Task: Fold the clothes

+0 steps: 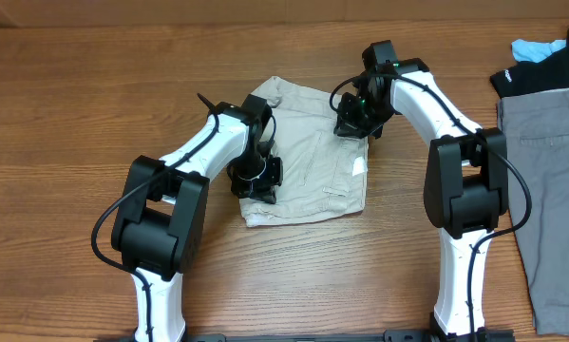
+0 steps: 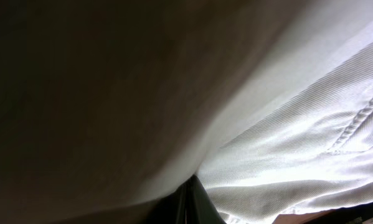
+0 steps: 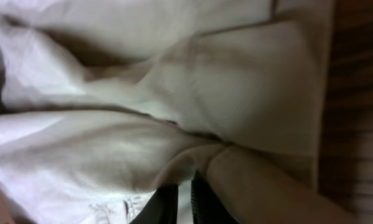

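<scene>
A: Left first. Left gripper (image 1: 256, 180) sits on the near-left edge of the beige shorts (image 1: 308, 161). Its wrist view is all cloth, draped over the lens. Pinching?

B: Cannot tell. Two dark fingers show, with cloth running down to them.

A: The shorts lie mid-worktop (image 1: 66, 114), rumpled, with a small white label (image 1: 359, 168) at the right edge.

B: Right gripper (image 1: 358, 122) is at the far-right edge, clenched on the shorts. The fabric gathers into a ridge between its nearly closed fingers (image 3: 206, 202).

A: Opposite corners, then. I'd judge that's for straightening the shorts where they lie.

B: Grey garment (image 1: 550, 190) and black garment (image 1: 536, 76) lie together, far right.
</scene>
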You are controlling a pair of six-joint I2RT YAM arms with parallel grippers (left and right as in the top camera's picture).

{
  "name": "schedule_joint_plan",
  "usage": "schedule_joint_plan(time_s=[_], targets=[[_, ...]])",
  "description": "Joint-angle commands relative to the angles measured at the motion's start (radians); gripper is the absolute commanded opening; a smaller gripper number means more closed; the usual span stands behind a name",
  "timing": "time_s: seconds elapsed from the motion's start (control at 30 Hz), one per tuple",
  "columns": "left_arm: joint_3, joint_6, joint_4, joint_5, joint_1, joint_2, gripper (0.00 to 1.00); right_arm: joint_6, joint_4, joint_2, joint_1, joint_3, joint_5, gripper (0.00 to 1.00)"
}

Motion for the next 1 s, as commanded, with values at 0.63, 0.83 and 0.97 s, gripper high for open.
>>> schedule_joint_plan(time_s=[0.63,0.83,0.97], targets=[[0.174,0.066,0.114,-0.223,0.006,-0.187,0.12,-0.131,-0.636,0.018,0.003,0.569,0.182,0.17],[0.174,0.066,0.247,-0.223,0.007,-0.113,0.14,-0.114,-0.624,0.018,0.106,0.431,0.154,0.04],[0.174,0.066,0.309,-0.222,0.027,-0.022,0.13,-0.095,-0.621,0.018,0.180,0.353,0.149,0.04]])
